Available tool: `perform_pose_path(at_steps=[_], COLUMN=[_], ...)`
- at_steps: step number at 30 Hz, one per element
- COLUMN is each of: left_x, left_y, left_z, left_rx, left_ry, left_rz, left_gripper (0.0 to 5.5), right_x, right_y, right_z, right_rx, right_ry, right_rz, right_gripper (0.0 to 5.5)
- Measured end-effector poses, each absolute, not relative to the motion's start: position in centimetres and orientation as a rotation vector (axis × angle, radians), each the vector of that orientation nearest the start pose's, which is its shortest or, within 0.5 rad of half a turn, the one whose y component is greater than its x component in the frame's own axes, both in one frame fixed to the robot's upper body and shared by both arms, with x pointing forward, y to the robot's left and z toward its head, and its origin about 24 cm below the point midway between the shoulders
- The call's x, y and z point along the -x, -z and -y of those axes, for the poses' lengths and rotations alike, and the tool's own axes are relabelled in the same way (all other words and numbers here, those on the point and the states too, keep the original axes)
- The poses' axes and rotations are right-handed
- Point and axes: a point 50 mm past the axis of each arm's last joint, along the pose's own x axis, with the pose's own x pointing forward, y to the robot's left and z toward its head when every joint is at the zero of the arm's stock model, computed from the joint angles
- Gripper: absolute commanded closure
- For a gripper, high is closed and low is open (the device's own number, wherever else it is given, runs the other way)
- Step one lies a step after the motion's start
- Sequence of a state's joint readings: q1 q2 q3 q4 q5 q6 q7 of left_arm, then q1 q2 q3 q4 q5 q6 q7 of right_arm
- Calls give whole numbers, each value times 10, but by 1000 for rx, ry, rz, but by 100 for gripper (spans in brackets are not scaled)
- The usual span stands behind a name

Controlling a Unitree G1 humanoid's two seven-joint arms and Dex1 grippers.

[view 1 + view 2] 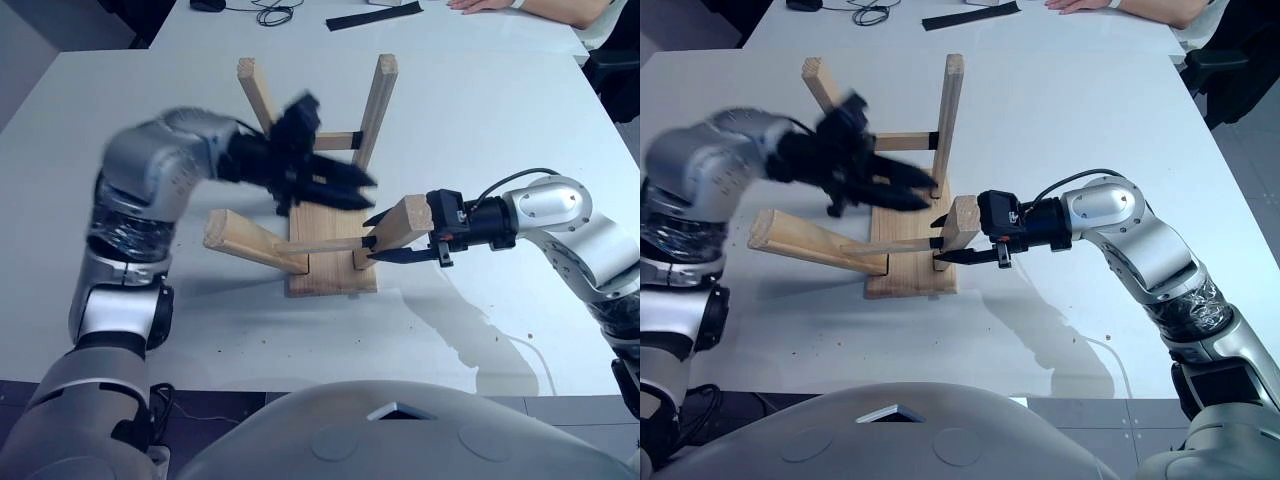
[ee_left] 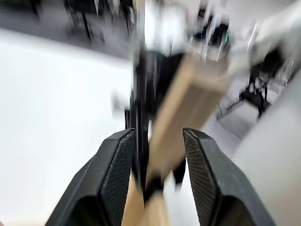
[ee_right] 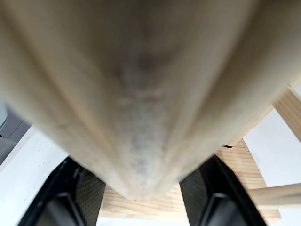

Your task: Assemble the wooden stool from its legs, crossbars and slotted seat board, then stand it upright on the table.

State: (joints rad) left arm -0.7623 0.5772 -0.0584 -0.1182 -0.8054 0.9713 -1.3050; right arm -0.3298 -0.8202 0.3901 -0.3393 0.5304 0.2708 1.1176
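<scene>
right tool (image 1: 372, 238) clamps a stool leg (image 1: 402, 221) at the seat board (image 1: 330, 272), left tool (image 1: 360, 193) hovers spread open.

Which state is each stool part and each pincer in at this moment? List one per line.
seat board, lying flat on the table
far legs, standing up from the board
far crossbar, fitted between the far legs
near left leg, standing up from the board
near right leg, tilted, gripped
near crossbar, spanning the near legs
left pincer, open, above the board
right pincer, shut on the near right leg
</scene>
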Motion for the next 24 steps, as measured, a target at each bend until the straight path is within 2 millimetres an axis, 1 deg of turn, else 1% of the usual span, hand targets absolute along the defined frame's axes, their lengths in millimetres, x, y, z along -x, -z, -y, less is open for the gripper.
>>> perform_pose_path(at_steps=[1, 3, 7, 9, 10, 12, 13, 14, 15, 16, 17, 18, 19, 21, 22, 24], left_x=[-274, -277, -284, -284, -282, -279, -276, -272, -269, -264, -257, -251, -243, -228, -225, -225], left_y=[-238, -252, -264, -269, -267, -253, -242, -230, -218, -203, -187, -175, -165, -144, -140, -139], left_z=[-129, -138, -167, -188, -201, -218, -227, -235, -242, -251, -259, -264, -266, -263, -261, -258], left_rx=[98, 79, 43, 14, -2, -26, -41, -61, -80, -100, -109, -129, -148, -144, -136, -135], left_ry=[1719, 1645, 1433, 1328, 1266, 1185, 1142, 1094, 1047, 974, 902, 851, 817, 796, 791, 775], left_rz=[-141, -76, -30, 1, -4, -42, -75, -110, -145, -197, -249, -289, -323, -369, -375, -352], left_gripper=[362, 362, 362, 362, 362, 362, 362, 362, 342, 332, 330, 329, 329, 329, 329, 329], right_x=[-227, -226, -226, -226, -225, -225, -225, -224, -223, -222, -219, -218, -216, -215, -215, -216], right_y=[-133, -133, -133, -133, -132, -132, -131, -131, -131, -130, -130, -130, -130, -129, -129, -129], right_z=[130, 130, 131, 131, 132, 132, 133, 133, 134, 135, 138, 140, 141, 143, 144, 144], right_rx=[392, 393, 395, 396, 398, 397, 396, 393, 391, 386, 377, 374, 375, 376, 377, 376], right_ry=[-1619, -1618, -1618, -1616, -1614, -1609, -1606, -1600, -1593, -1580, -1561, -1548, -1538, -1522, -1520, -1520], right_rz=[-143, -142, -138, -132, -128, -122, -121, -122, -123, -125, -128, -133, -135, -141, -143, -143], right_gripper=[348, 348, 348, 348, 348, 348, 348, 348, 348, 348, 348, 348, 348, 348, 348, 348])
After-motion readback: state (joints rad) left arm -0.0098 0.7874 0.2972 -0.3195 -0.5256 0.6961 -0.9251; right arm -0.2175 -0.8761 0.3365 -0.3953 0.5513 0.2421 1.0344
